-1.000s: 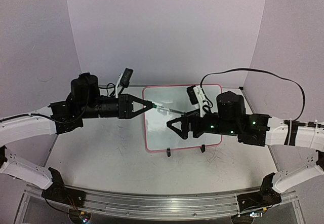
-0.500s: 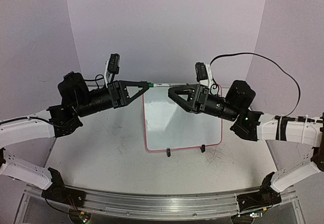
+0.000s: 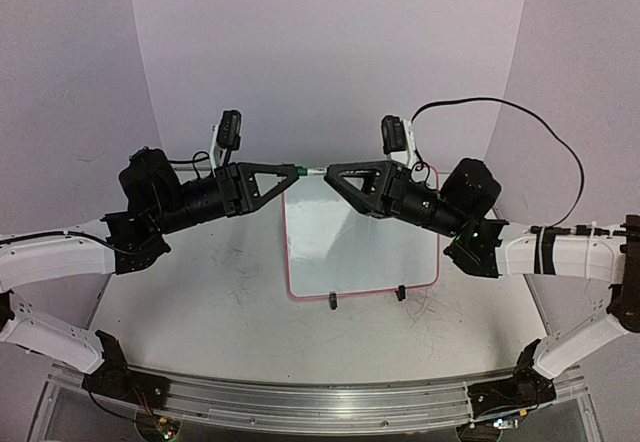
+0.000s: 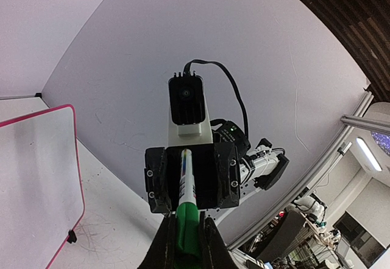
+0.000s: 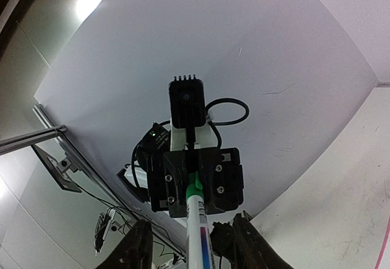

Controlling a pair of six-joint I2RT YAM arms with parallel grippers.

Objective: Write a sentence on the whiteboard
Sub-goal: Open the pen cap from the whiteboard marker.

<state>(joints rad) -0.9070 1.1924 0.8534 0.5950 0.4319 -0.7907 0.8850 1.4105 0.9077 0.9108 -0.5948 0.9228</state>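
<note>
The left gripper (image 3: 292,172), its arm raised and levelled inward, is clamped tight on the green cap end of the marker (image 3: 306,171), a light, stiff, slippery stick best pinched across its white barrel. Nose to nose with it, the right gripper (image 3: 331,173) straddles that barrel, jaws half apart and not visibly pinching. Below both sits the whiteboard (image 3: 360,252), blank and probably easily nudged.
</note>
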